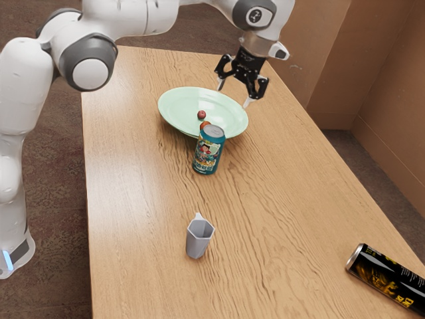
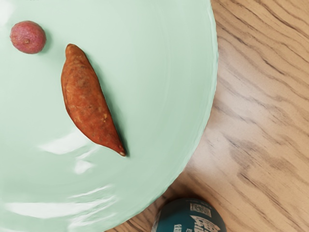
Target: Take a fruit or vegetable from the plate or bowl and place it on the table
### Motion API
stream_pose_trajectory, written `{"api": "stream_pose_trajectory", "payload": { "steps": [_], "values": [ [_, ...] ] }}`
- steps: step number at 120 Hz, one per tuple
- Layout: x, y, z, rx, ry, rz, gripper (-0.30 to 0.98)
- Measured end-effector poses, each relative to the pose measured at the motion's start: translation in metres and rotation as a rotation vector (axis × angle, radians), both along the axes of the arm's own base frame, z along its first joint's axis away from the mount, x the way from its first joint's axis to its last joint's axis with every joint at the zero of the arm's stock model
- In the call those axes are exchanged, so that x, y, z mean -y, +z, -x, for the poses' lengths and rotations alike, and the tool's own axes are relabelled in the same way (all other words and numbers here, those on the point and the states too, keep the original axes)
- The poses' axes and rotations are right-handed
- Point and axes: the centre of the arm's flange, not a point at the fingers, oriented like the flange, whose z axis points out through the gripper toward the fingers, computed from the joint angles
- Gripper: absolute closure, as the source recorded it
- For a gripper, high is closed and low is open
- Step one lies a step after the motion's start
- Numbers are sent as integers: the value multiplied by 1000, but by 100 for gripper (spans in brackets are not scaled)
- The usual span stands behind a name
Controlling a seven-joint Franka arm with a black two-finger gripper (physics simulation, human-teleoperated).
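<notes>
While the claw [image 1: 234,94] hangs at the exterior view's upper right, fingers spread apart, the sweet potato [image 2: 87,101] lies on the green plate [image 1: 169,102], upper middle, partly behind the teal can [image 1: 206,154]. Round reddish fruit [image 1: 201,115] near it, same plate. Grey cup [image 1: 196,244] upright, lower middle; black can [image 1: 385,274] on its side, lower right.

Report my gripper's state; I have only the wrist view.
Observer: The gripper is open, nothing between its fingertips.
Operator: Name what else stands on the table, besides the plate and teal can.
Observer: A grey cup stands on the teal can's side of the plate.
Operator: Tell me of anything lying down there.
Observer: A black can lies on its side, at the exterior view's lower right.
</notes>
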Motion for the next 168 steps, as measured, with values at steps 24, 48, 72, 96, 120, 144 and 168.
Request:
{"api": "stream_pose_trajectory", "payload": {
  "steps": [24, 48, 72, 96, 120, 144, 168],
  "values": [
    [-24, 0, 0, 27, 204, -35, 0],
    [-38, -7, -1, 26, 345, -60, 0],
    [-62, -47, -12, -29, 461, -71, 0],
    [-66, -60, -14, -47, 525, -81, 0],
    [-105, -67, 2, -87, 641, -25, 0],
    [-104, -89, 21, -123, 685, 29, 0],
    [-90, -85, 32, -27, 668, -9, 0]
  ]
}}
